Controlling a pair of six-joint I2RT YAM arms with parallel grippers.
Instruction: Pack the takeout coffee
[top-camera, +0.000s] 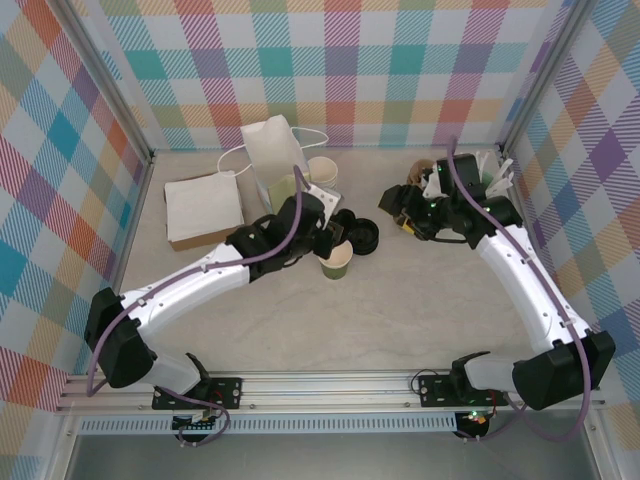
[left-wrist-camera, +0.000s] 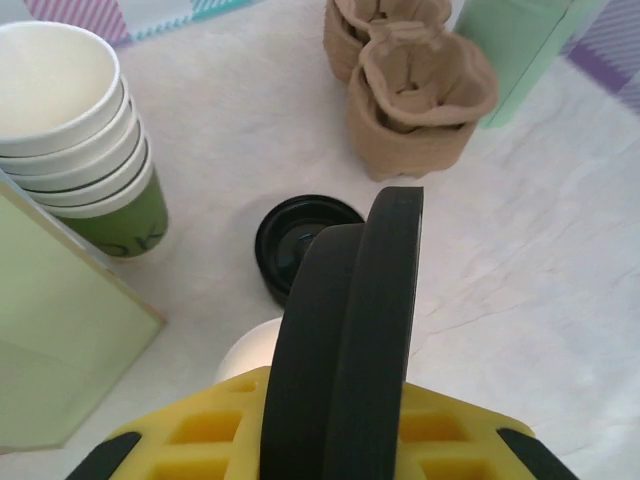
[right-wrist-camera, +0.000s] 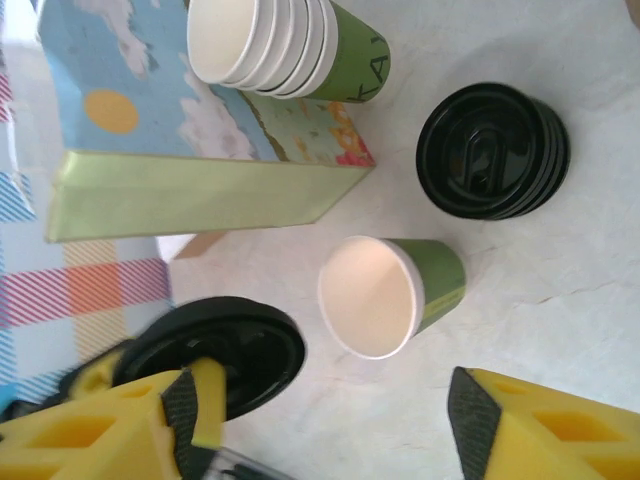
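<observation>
Pale tabletop (top-camera: 400, 320): L tool (top-camera: 327, 240) clamped on black lid (left-wrist-camera: 350, 320), R tool (right-wrist-camera: 325, 425) wide apart; green cup (right-wrist-camera: 390, 295) lidless.

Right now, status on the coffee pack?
Left gripper shut on black lid, beside green cup. Right gripper open, empty. Cup upright, unlidded. Lid stack close beside it.

The left pincer (left-wrist-camera: 360, 240) is blocking most of the cup (left-wrist-camera: 245, 355), leaving its own grip unreadable. The picture's left edge is cropping the bag (left-wrist-camera: 50, 330).
</observation>
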